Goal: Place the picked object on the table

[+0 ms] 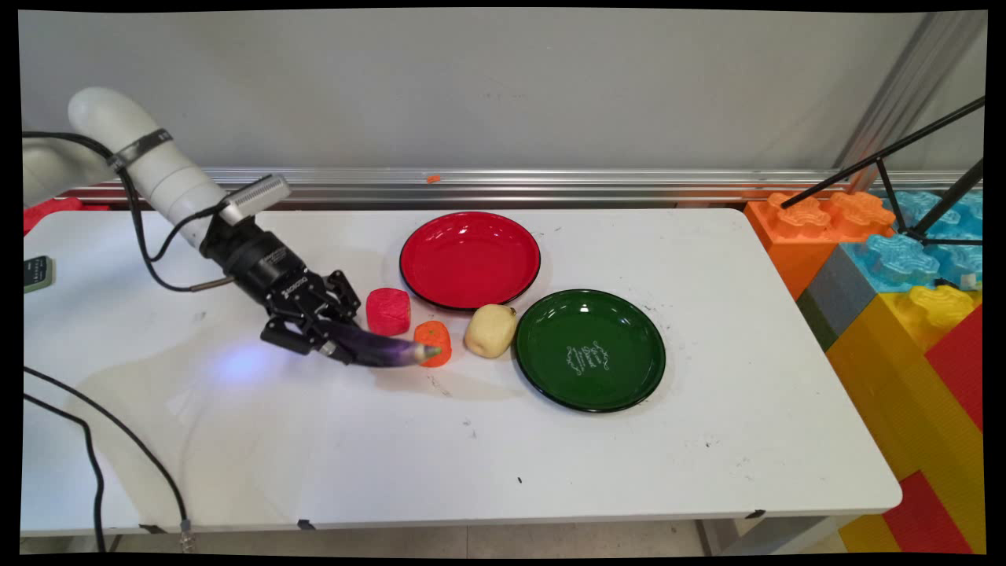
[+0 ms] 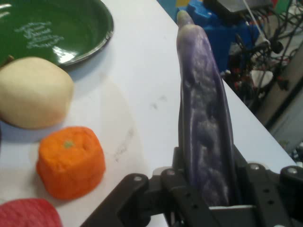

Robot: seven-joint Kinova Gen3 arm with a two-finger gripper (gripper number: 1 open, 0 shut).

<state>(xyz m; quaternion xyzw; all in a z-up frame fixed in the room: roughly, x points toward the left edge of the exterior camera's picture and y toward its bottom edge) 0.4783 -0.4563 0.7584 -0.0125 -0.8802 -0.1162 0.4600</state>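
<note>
Main view has the claw (image 1: 330, 339) low over the desk (image 1: 440, 440), clamped on the fat end of a purple eggplant (image 1: 377, 348), so the thing sticks straight out past the fingers like a pointer. It's held lengthwise, probably because that's the only way a long, skinny veg sits steady between two pads. The tip looks like it reaches the orange block (image 1: 434, 343) just ahead of the claw, though I can't tell if it actually touches.

Beside the claw on the far side is a red block (image 1: 388, 311). Past the orange one sits a pale yellow potato-ish thing (image 1: 490, 331), then the green plate (image 1: 590, 350) further out along the pointing line. The red plate (image 1: 470, 259) is off toward the wall. Both plates have nothing on them.

Hand view shows the eggplant (image 2: 206, 123) wedged right down in the linkage.

Writing: white script on the green plate, too small to read. There's lettering on the wrist too, same story.
</note>
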